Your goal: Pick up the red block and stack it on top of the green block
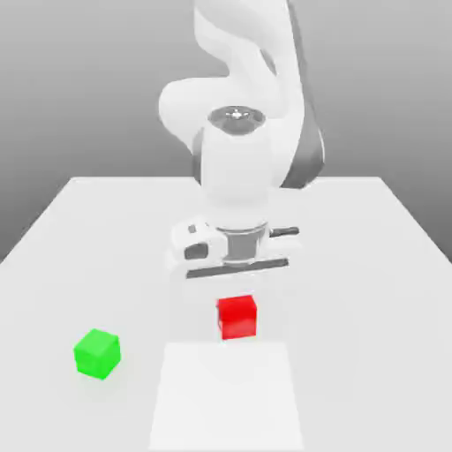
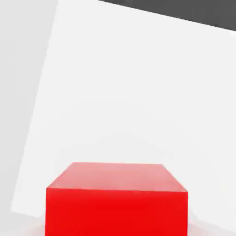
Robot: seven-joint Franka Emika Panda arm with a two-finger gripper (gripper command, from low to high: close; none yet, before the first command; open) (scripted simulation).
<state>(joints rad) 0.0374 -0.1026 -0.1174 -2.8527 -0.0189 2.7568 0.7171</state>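
Red block (image 1: 237, 317) sits directly under the arm's hand (image 1: 231, 256), claw clamped on it; green block (image 1: 96, 353) rests well off toward the exterior view's left on the table (image 1: 371, 265).

Non-task stuff you've got in frame: a plain white bench (image 1: 371, 265), matte, no markings, running from the near edge back to a straight far edge. A brighter white rectangular patch (image 1: 227, 397) lies flat on the bench at the near side, roughly centred in the exterior view. Behind the bench there's a plain grey backdrop (image 1: 79, 79), darker toward the bottom. In the hand view you see the same white bench surface (image 2: 138, 92) with a dark grey band (image 2: 184, 9) beyond its far edge.
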